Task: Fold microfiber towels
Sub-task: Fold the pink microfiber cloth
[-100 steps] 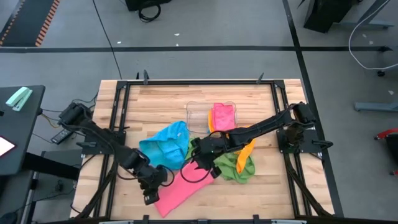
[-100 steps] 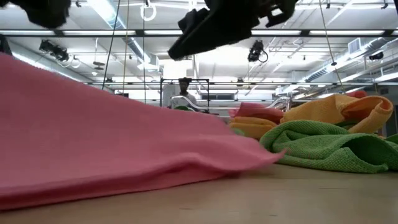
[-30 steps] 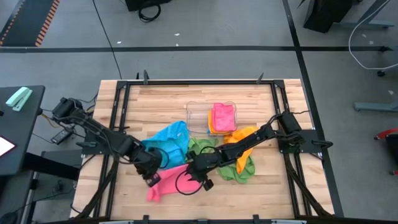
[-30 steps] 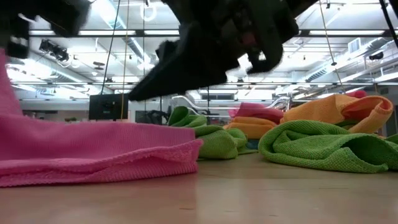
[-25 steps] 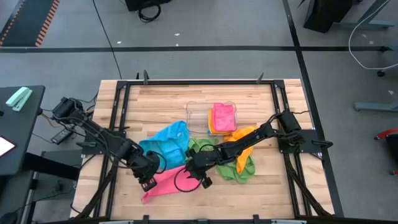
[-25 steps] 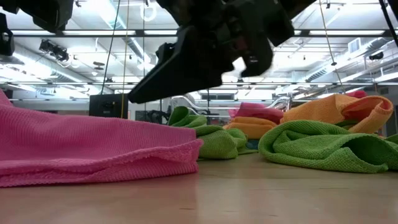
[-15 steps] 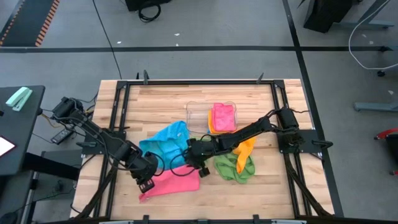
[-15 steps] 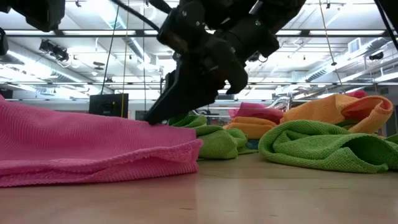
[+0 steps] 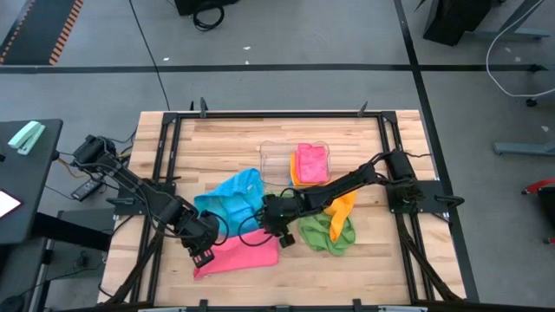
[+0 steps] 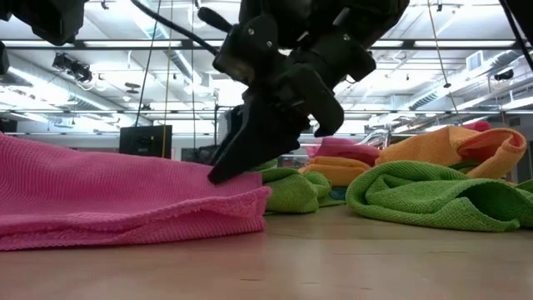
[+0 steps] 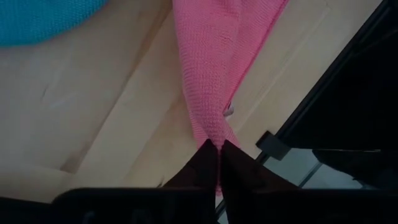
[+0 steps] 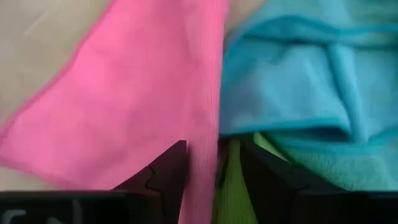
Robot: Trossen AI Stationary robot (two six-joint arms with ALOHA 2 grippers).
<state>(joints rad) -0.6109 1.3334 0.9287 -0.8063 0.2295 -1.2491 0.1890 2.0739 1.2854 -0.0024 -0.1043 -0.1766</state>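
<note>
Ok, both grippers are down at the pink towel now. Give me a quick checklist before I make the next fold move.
1. Left gripper shut on a corner of the pink microfiber towel: ok.
2. Right gripper holding the pink towel's far edge: not ok; its fingers straddle the edge with a gap showing.
3. Pink towel lying flat on the wooden table: not ok; it is folded over with a doubled edge in the low view.
4. Pink towel free of the crumpled blue towel: cannot tell; they meet beside the right gripper.
5. Green towel and orange towel away from the pink one: not ok; the green one lies right beside it.
</note>
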